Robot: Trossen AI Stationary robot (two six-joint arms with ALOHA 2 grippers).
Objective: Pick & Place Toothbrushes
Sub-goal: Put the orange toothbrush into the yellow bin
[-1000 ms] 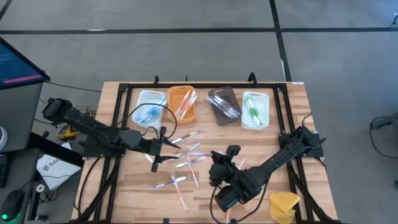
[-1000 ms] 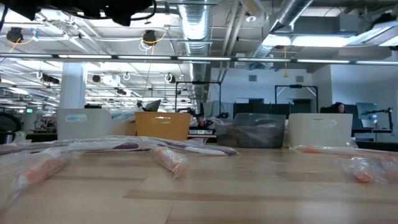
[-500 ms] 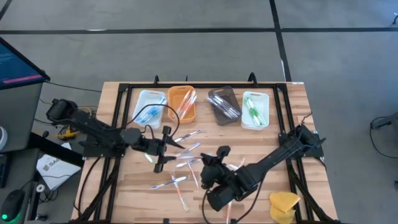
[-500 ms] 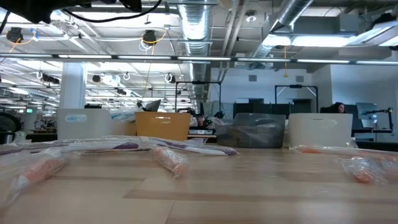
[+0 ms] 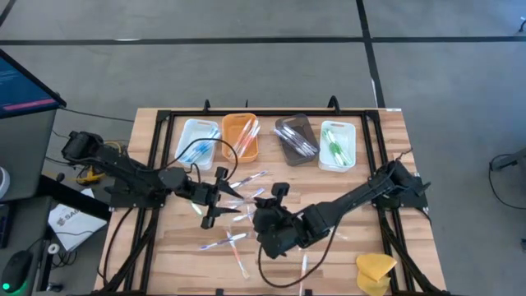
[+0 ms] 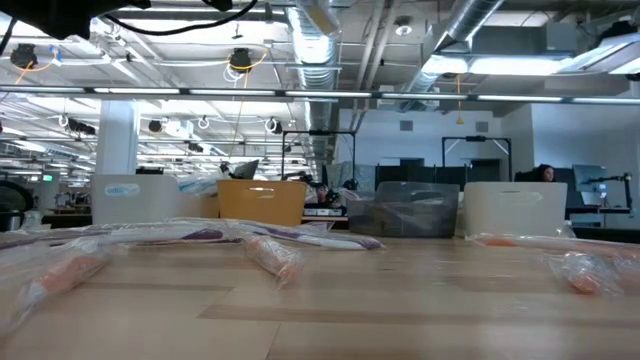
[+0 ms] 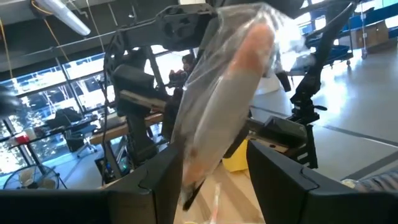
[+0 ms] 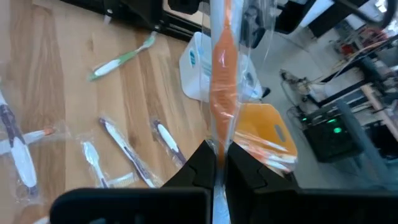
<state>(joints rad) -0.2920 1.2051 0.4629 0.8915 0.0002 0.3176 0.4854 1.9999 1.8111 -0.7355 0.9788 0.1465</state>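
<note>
I have an orange toothbrush [image 8: 222, 118] pinched in my right gripper [image 8: 217, 163], jaws shut on it, long axis running straight out toward the orange tray [image 5: 240, 136] at twelve o'clock. My left gripper [image 7: 211, 163] is part open, with the same wrapped orange toothbrush [image 7: 227, 93] in front of it.

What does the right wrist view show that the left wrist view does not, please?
Right wrist only: the right gripper shut on an orange toothbrush, loose toothbrushes on the table, the white tray and the orange tray.
Left wrist only: the left gripper part open, with the other arm beyond.
Both: a toothbrush in plastic wrap.
</note>
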